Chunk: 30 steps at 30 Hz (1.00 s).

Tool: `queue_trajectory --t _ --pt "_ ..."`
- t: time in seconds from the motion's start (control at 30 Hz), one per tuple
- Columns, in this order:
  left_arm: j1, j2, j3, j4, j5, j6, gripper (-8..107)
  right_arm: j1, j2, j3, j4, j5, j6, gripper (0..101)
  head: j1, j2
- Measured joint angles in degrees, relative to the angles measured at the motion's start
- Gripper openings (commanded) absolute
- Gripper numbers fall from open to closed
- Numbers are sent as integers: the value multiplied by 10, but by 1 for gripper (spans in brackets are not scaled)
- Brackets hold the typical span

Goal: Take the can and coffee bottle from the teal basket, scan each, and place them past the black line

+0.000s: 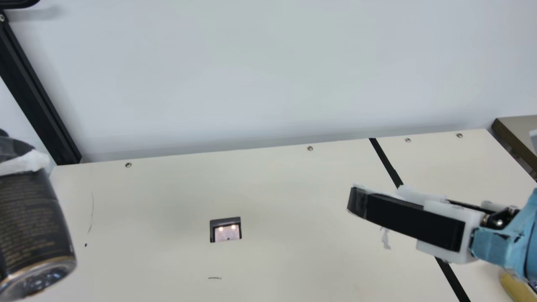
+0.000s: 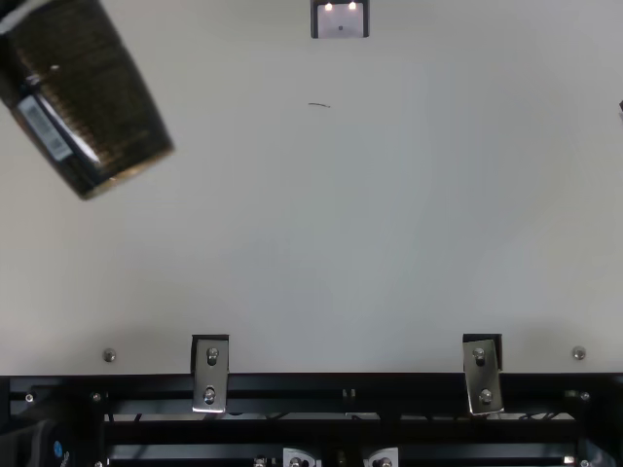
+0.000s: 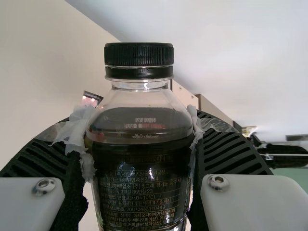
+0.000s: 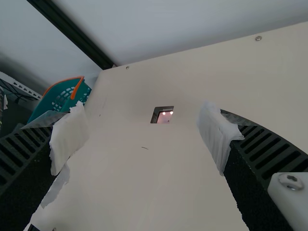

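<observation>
Black-capped and dark with coffee, the one coffee bottle (image 1: 35,222) is pinched between the two fingers of the left gripper (image 1: 19,157). It hangs tilted over the left part of the table (image 1: 293,235), underside showing in the main view. One scanner (image 1: 226,230), with two small lights glowing in its window, is on the table, nearer the far left corner than the far right one. The right gripper (image 1: 379,196) has its two fingers spread wide with nothing between them. One black line (image 1: 385,162) runs from the far edge toward the near side. Past it, toward the right edge, is one yellowish thing (image 1: 517,288); I cannot tell what it is. One teal basket (image 4: 60,98) sits outside the left edge, near the far left corner. Four screws (image 1: 310,148) dot the far edge.
</observation>
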Motion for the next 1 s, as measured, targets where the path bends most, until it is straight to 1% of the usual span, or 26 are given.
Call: queue_trajectory --t 0.2,0.37,0.47,0.63,0.73,0.87,1.0 --pt "-43 -19 -7 -14 0 -69 10 0 0 0 0 0 0 101 3 0" --pt "-75 -37 -24 -15 -1 -110 10 0 0 0 0 0 0 101 0 0" --pt "-104 -43 -30 -7 -19 -131 10 0 0 0 0 0 0 101 0 0" --pt "-177 -51 -37 23 -66 -172 10 0 0 0 0 0 0 101 3 0" --pt "-231 -50 -40 50 -102 -200 10 0 0 0 0 0 0 101 0 0" --pt "-307 -37 -52 90 -148 -242 10 0 0 0 0 0 0 101 0 0" --pt "-383 -18 -74 132 -193 -290 10 0 0 0 0 0 0 101 3 0"
